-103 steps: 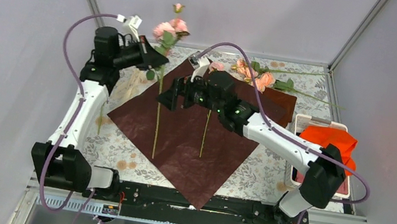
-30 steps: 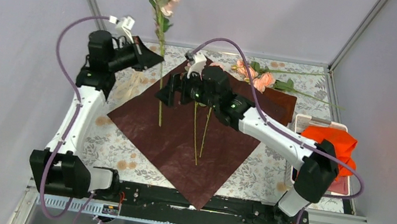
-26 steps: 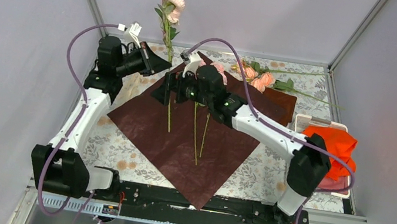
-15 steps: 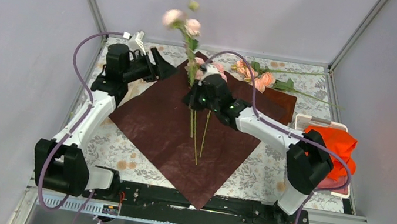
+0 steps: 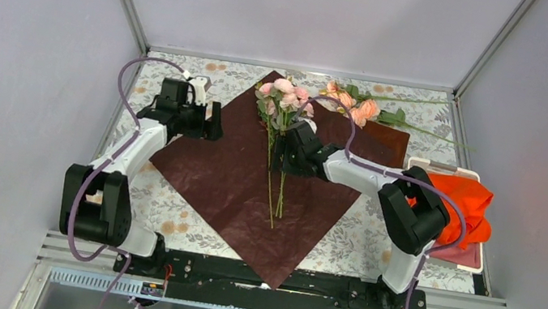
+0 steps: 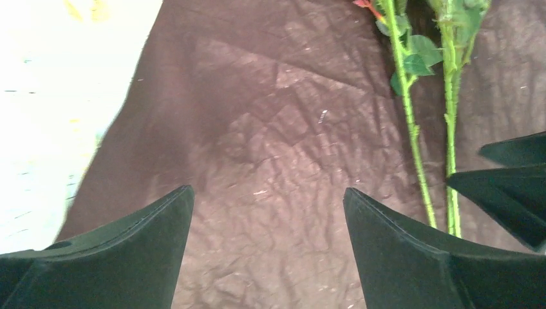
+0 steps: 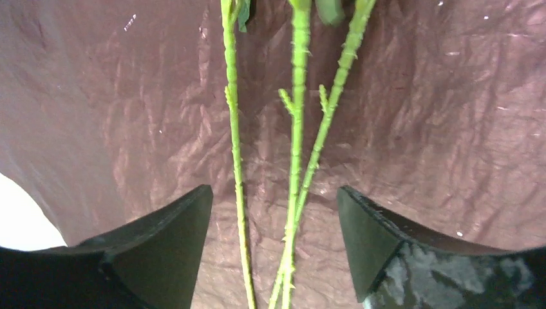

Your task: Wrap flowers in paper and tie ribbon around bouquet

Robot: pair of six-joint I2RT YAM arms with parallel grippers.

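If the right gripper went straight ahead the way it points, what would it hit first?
The right gripper would probably meet the flower stems first, with the paper just beneath; depth is unclear.

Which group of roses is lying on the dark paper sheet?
The pink bunch beside the right gripper, stems running down the paper; the peach roses lie at the table's far edge.
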